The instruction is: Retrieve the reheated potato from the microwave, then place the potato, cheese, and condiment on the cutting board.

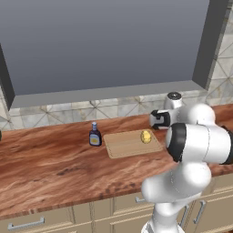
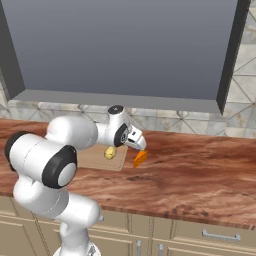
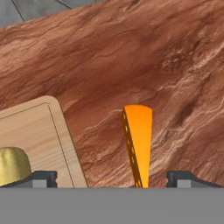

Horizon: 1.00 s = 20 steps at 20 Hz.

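Hovering over cheese [image 3: 138,140], end effector [image 3: 111,178] spread wide, empty, fingertips [image 3: 41,178] either side of wedge.

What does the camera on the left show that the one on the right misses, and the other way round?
The left base view has the condiment, standing on the counter just left of the cutting board. The right base view has the cheese, lying on the counter off the board's right edge, with the open end effector close above it. Both show the potato on the board, the robot's white arm, the tiled wall and the drawers below.
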Tool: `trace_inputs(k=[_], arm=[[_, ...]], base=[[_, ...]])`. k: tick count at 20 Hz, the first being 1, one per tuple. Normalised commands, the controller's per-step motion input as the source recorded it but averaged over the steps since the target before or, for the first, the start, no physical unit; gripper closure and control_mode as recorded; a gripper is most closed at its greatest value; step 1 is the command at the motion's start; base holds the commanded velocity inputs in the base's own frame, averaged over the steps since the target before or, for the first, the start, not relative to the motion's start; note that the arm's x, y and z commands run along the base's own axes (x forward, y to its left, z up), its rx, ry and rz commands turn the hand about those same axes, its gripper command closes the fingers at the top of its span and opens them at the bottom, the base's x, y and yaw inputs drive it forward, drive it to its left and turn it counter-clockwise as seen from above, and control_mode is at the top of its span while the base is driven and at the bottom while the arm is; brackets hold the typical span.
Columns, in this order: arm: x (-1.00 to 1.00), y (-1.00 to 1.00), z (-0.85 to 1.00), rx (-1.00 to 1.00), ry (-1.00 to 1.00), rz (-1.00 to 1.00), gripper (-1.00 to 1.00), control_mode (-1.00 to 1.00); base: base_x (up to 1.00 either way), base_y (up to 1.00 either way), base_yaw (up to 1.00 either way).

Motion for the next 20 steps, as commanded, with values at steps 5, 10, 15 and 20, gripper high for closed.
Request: trace_inputs(k=[5,10,15,20], arm=[[-0.07,-0.42,-0.03,0.00,0.14,-0.06,-1.00,-1.00],[0.10,-0.09,-0.36,0.00,0.14,-0.01,-1.00,-1.00],[0.27,0.00,-0.47,0.00,0.07,0.00,-1.00,-1.00],[0.18,-0.04,-0.32,0.00,0.00,0.00,-1.00,-1.00]], base=[[0.00,0.00,0.00],[0.00,0.00,0.00],[0.00,0.00,0.00],[0.00,0.00,0.00]])
